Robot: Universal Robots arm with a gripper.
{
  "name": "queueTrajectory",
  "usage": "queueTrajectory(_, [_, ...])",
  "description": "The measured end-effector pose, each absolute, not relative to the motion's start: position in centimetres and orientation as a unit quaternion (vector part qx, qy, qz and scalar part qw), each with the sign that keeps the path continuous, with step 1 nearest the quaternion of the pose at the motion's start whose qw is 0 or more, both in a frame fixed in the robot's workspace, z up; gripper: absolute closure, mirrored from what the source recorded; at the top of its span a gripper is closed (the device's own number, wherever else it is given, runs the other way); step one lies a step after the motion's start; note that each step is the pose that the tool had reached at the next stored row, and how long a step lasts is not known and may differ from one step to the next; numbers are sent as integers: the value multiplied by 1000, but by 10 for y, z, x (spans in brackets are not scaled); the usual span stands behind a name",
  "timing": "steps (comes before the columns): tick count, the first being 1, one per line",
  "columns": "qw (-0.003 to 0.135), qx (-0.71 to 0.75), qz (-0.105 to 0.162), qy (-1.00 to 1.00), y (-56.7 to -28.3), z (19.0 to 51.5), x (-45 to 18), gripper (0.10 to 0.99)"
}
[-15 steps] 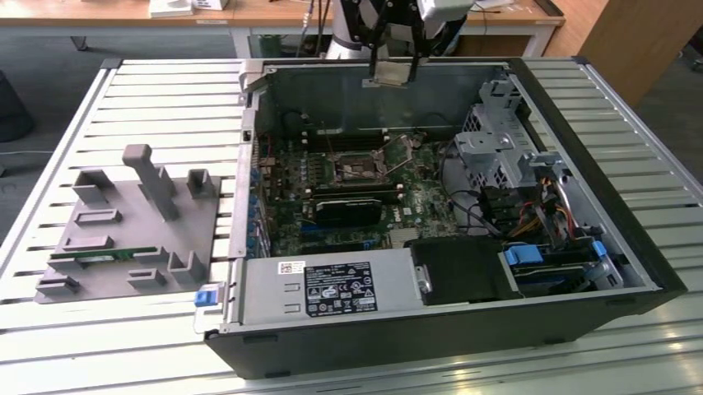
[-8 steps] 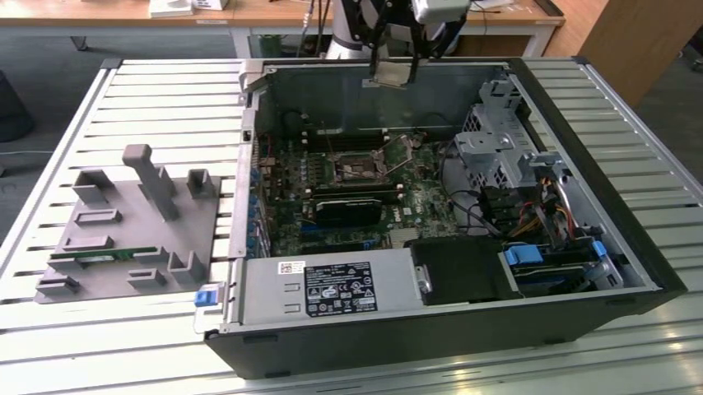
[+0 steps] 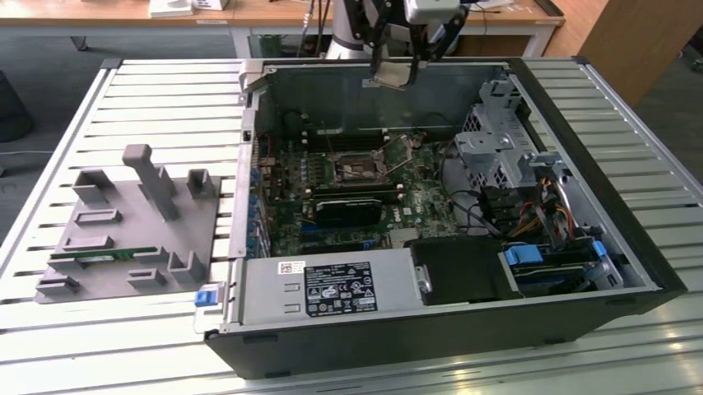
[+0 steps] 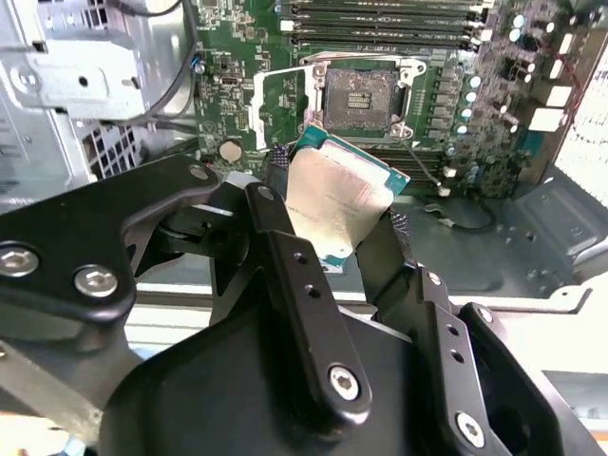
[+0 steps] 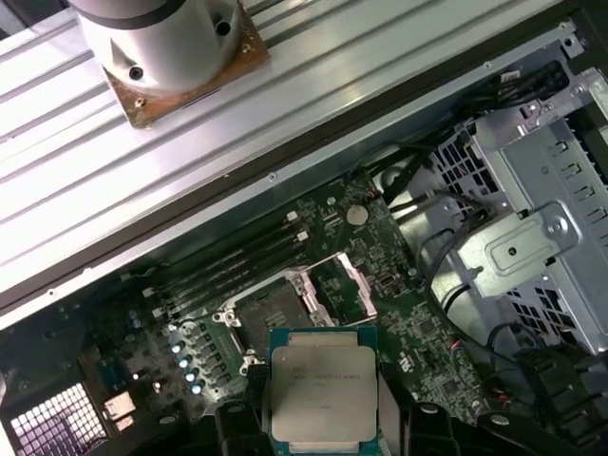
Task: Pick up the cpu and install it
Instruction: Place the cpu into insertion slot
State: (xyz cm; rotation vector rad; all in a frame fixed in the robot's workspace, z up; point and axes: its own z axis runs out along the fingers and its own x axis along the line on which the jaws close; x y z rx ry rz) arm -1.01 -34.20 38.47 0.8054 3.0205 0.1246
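Observation:
The cpu [image 3: 393,81] is a flat square chip with a silver top, and my gripper [image 3: 393,70] is shut on it above the rear of the open computer case. In the second wrist view the cpu [image 4: 337,195] sits tilted between the two black fingers [image 4: 285,247], over the motherboard. The cpu socket [image 4: 366,95] lies beyond it with its metal frame swung open. The first wrist view shows the cpu [image 5: 323,394] close to the open socket [image 5: 275,309], apart from it. In the exterior view the socket [image 3: 357,169] lies well below the chip.
The case wall [image 3: 253,107] and a metal drive cage [image 3: 495,148] flank the motherboard. A black block [image 3: 351,207] sits in front of the socket, a power supply [image 3: 329,288] nearer still. A grey fixture [image 3: 121,222] holding a green memory stick [image 3: 104,257] stands on the slatted table at the exterior view's left.

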Motion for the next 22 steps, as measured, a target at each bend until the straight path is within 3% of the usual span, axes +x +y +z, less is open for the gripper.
queueTrajectory(22, [12, 377, 39, 925, -342, 383, -10, 549])
